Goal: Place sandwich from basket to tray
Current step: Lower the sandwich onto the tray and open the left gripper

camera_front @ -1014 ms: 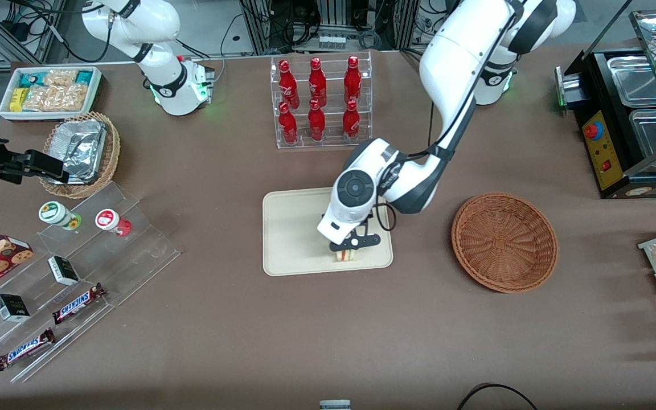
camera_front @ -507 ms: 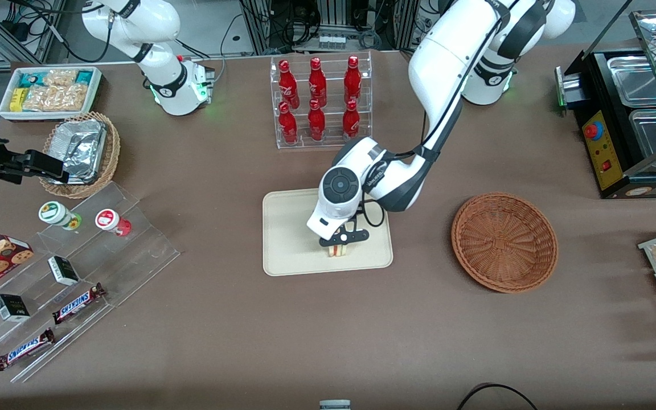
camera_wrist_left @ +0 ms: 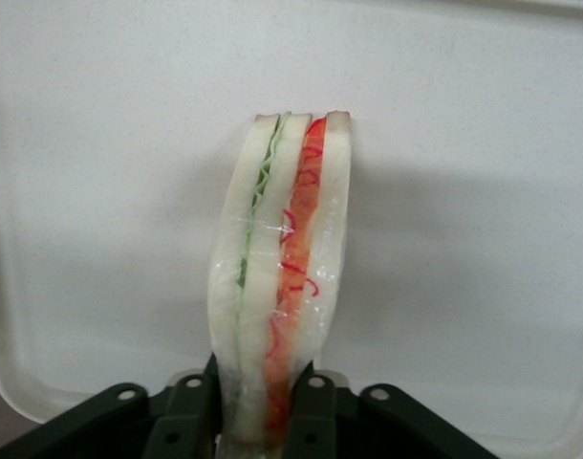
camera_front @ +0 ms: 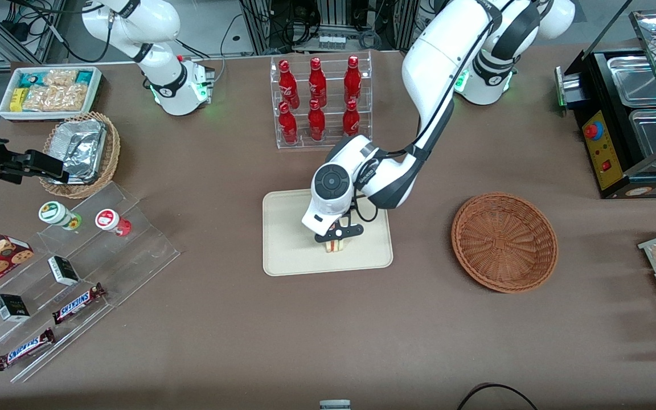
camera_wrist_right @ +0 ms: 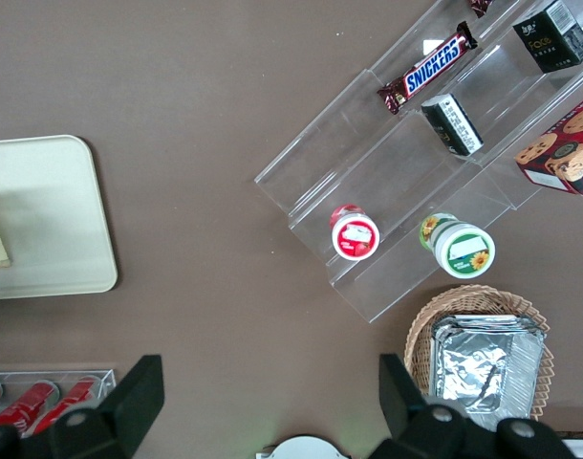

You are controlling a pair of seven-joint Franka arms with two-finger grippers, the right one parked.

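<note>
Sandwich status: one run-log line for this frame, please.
phase: placing | gripper: shut on sandwich, over tray | sandwich: upright on its edge, not released | basket: empty

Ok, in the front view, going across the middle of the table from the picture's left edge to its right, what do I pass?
Foil-lined wicker basket → tray → gripper shut on the sandwich above the tray → reddish-brown basket → black food warmer.

One sandwich (camera_front: pixel 333 246), one tray (camera_front: pixel 288 228), two baskets (camera_front: pixel 504 242), six red bottles (camera_front: pixel 316 122), two Snickers bars (camera_front: pixel 77 303), one gripper (camera_front: pixel 336 239)
</note>
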